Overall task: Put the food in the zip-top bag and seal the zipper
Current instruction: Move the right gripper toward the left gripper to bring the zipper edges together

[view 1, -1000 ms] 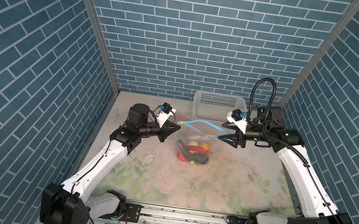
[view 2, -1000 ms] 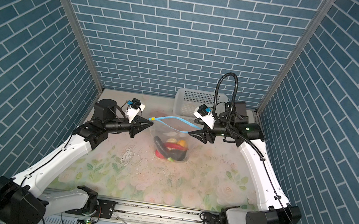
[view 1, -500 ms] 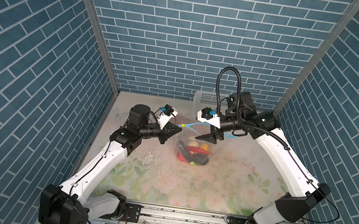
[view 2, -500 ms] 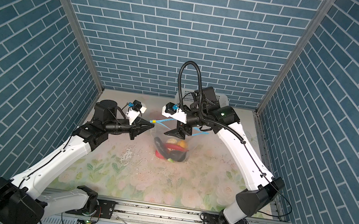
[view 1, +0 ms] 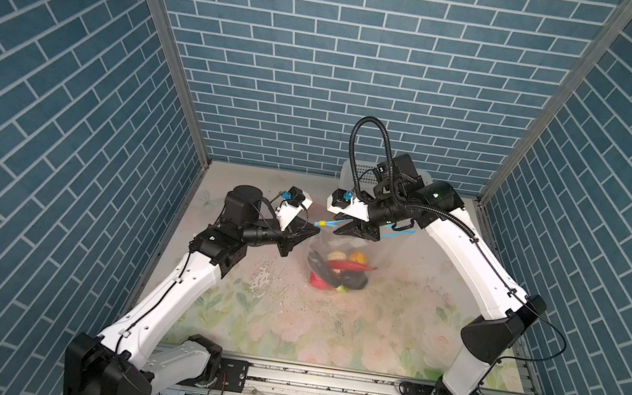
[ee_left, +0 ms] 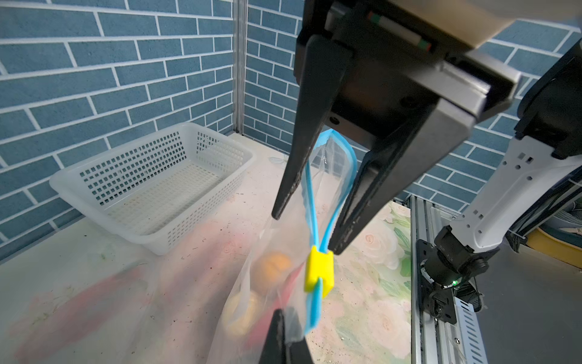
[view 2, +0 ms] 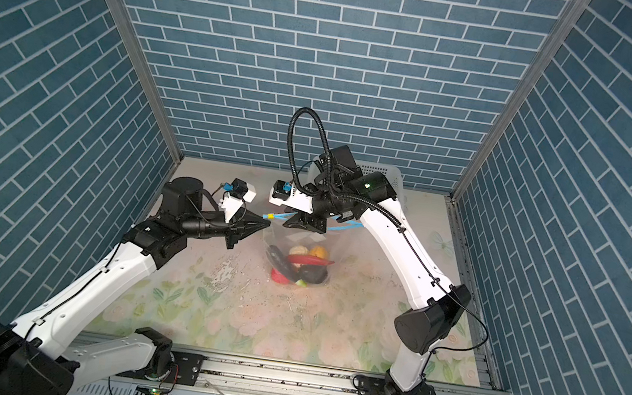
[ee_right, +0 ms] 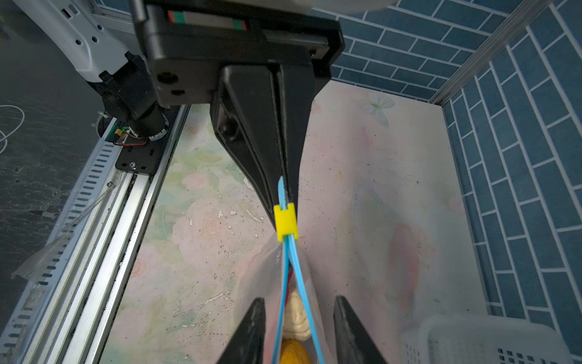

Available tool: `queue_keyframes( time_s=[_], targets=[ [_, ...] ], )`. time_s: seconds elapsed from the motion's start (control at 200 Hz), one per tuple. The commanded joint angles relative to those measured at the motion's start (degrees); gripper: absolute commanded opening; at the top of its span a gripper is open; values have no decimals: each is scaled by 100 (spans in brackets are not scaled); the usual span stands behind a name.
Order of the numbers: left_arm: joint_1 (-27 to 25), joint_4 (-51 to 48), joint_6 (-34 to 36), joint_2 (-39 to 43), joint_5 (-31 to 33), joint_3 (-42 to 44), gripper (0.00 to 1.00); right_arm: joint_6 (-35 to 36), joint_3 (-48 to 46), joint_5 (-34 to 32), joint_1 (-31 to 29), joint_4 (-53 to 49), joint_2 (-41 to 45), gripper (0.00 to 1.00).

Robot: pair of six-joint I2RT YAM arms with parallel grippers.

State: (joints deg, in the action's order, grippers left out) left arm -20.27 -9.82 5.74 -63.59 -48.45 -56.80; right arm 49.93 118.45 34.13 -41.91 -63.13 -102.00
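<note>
Zip-top bag (view 1: pixel 321 245) clear, crinkly; left jaws pinch blue zipper (ee_left: pixel 310 208); right jaws astride, apart.

Top views high, looking down on table (view 1: pixel 396 302); wrist views close, sharing zipper (ee_left: pixel 310 205).

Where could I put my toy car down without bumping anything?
The floral table is bare along the front, between the zip-top bag and the front rail. The white basket at the back holds nothing too. It's crowded in the middle, where the left gripper and right gripper meet at the zipper.
</note>
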Motion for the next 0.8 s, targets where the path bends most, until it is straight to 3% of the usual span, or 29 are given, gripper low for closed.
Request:
queue_keyframes(
  time_s=[0.0, 0.215, 0.33, 0.59, 0.795],
  targets=[
    [-29, -77, 124, 50, -205, -101, 3, 146, 254, 15, -20, -268, 65, 12],
    [-29, -134, 220, 89, -331, -183, 34, 115, 257, -44, -18, -252, 57, 1],
    [-25, -103, 412, 234, -454, -118, 42, 105, 289, -40, -19, -261, 39, 0],
    [-25, -72, 526, 231, -458, -182, 42, 104, 275, 51, -21, -282, 64, 0],
    [-23, -59, 526, 134, -622, -284, 26, 104, 275, 111, -23, -305, 82, 0]
  ],
)
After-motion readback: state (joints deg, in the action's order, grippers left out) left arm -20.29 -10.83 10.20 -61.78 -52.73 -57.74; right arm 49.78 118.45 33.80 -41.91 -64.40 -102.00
